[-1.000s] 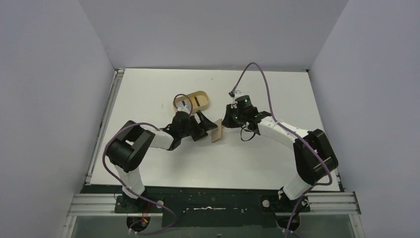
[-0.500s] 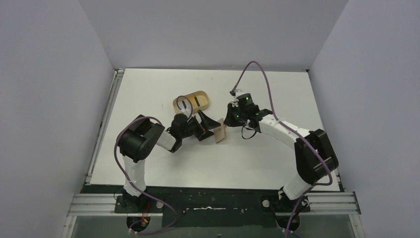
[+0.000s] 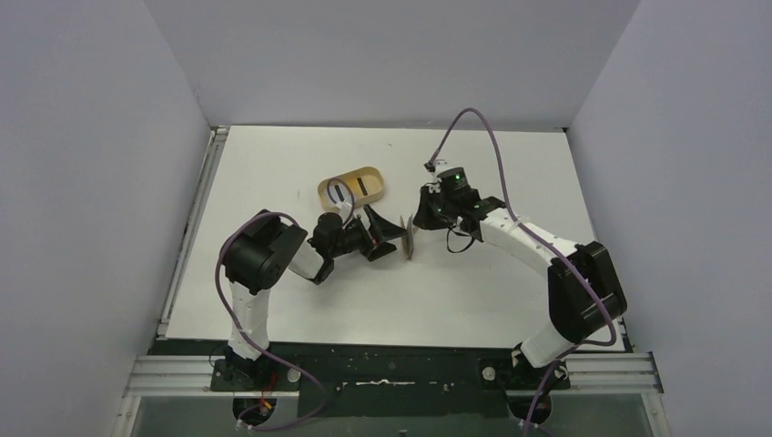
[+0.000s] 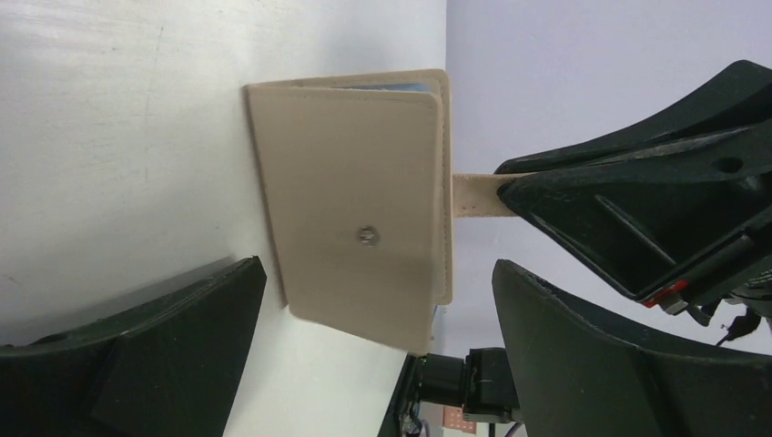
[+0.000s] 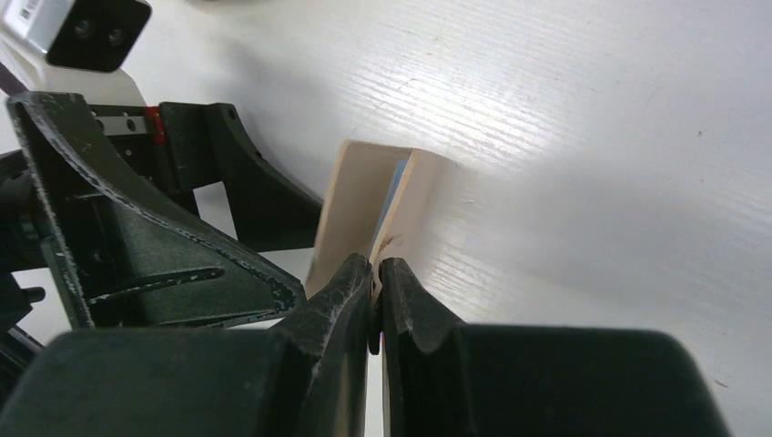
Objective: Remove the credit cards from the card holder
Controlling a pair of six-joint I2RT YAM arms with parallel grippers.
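Now card holder [image 4: 355, 200] upright — right end effector [image 5: 375, 273] pinching its tab [image 4: 473, 195]; left end effector [image 4: 378, 273] splayed, flanking it.

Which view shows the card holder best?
Left wrist: the card holder is face-on, snap stud visible, tab held by the right gripper. Right wrist shows only its edge and a blue card; top external, a small tan sliver.

The flat tan leather-like card holder [image 4: 346, 182] looks smooth and matt, with a small shiny metal snap [image 4: 368, 236]. The white counter [image 5: 592, 109] shows fine ridged grain.
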